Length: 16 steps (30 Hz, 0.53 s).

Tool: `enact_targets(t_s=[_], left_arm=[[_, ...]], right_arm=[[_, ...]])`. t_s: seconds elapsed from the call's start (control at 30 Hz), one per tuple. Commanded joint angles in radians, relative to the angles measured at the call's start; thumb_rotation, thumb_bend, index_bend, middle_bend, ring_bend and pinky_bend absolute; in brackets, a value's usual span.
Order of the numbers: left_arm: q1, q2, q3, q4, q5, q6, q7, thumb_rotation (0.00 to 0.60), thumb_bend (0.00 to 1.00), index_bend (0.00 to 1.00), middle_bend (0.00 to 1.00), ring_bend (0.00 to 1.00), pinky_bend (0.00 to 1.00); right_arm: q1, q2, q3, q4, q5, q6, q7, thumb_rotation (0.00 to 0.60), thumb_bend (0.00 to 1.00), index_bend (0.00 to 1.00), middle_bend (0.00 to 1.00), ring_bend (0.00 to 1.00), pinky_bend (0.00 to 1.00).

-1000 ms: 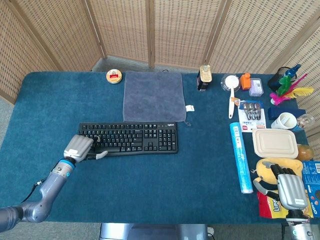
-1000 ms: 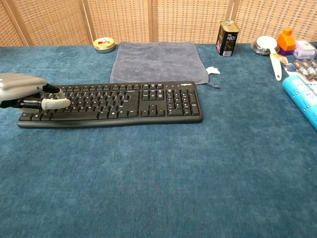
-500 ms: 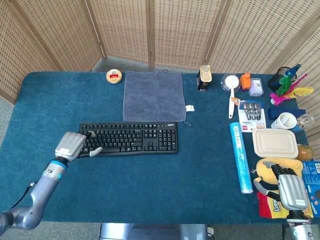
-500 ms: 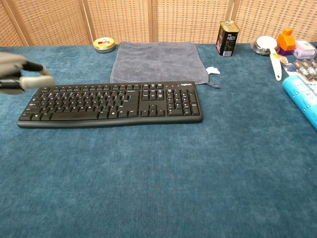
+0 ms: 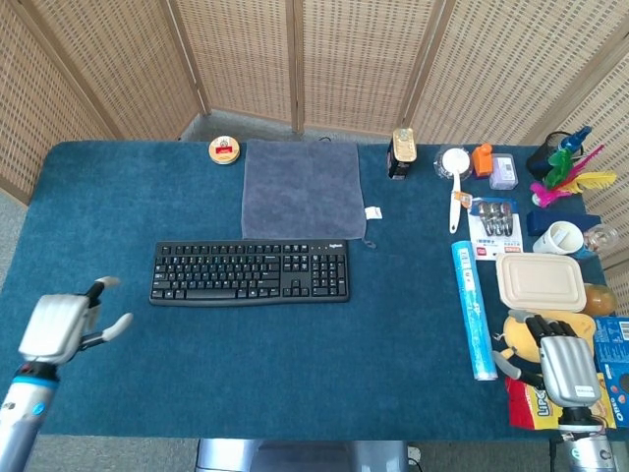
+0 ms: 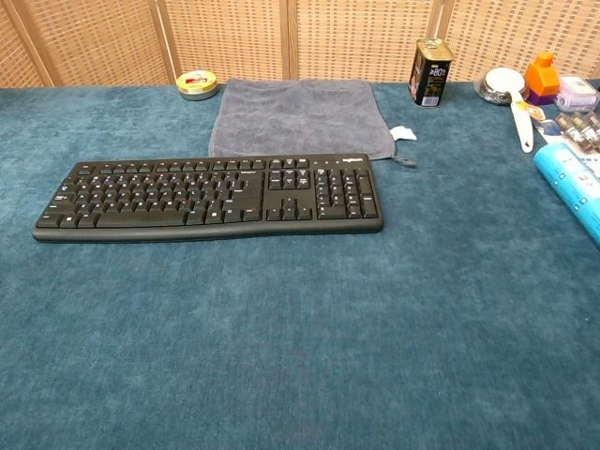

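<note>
"80" on the dark can [image 6: 430, 72]

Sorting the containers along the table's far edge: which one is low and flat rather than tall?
The round yellow tin, left of the grey towel. The dark can with the gold lid, right of the towel, stands tall.

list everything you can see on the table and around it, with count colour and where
keyboard: 1, black, centre-left of table
towel: 1, grey, behind the keyboard
round tin: 1, yellow, far edge, left of the towel
can: 1, dark with gold top, far edge, right of the towel
tube: 1, light blue, lying right of centre
lidded box: 1, beige, right edge
cup: 1, white, right edge
table: 1, blue cover
screen: 1, woven tan, behind the table
left hand: 1, grey, front left, holding nothing
right hand: 1, grey, front right, over yellow packets
</note>
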Motion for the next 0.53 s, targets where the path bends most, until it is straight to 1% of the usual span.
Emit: enact_targets(t_s=[0.03,0.1,0.2,0.3,0.53], left_arm=[[0.095,0.035,0.049,-0.001,0.077,0.110,-0.058,0.000,0.14,0.26,0.76,0.70,0.69],[0.131,0.041,0.060,0.002,0.099,0.151,-0.069,0.000,0.14,0.26,0.76,0.69,0.69],[0.165,0.031,0.061,0.017,0.113,0.184,-0.089,0.000,0.14,0.26,0.75,0.68,0.69],[0.191,0.017,0.062,0.033,0.111,0.190,-0.108,0.000,0.14,0.26,0.74,0.67,0.68],[0.209,0.003,0.046,0.043,0.130,0.190,-0.114,0.000,0.14,0.26,0.73,0.66,0.68]], right_arm=[[0.002,-0.002,0.001,-0.001,-0.002,0.000,-0.002,0.000,0.26,0.27,0.37,0.38,0.33],[0.004,-0.005,0.002,-0.001,-0.003,0.000,-0.004,0.000,0.26,0.27,0.37,0.38,0.33],[0.006,-0.011,0.004,0.003,-0.001,-0.001,-0.005,0.000,0.26,0.27,0.37,0.38,0.33],[0.012,-0.020,0.004,0.006,0.001,-0.009,-0.003,0.000,0.26,0.27,0.37,0.38,0.33],[0.018,-0.027,0.005,0.012,0.000,-0.014,-0.006,0.000,0.26,0.27,0.37,0.38,0.33]])
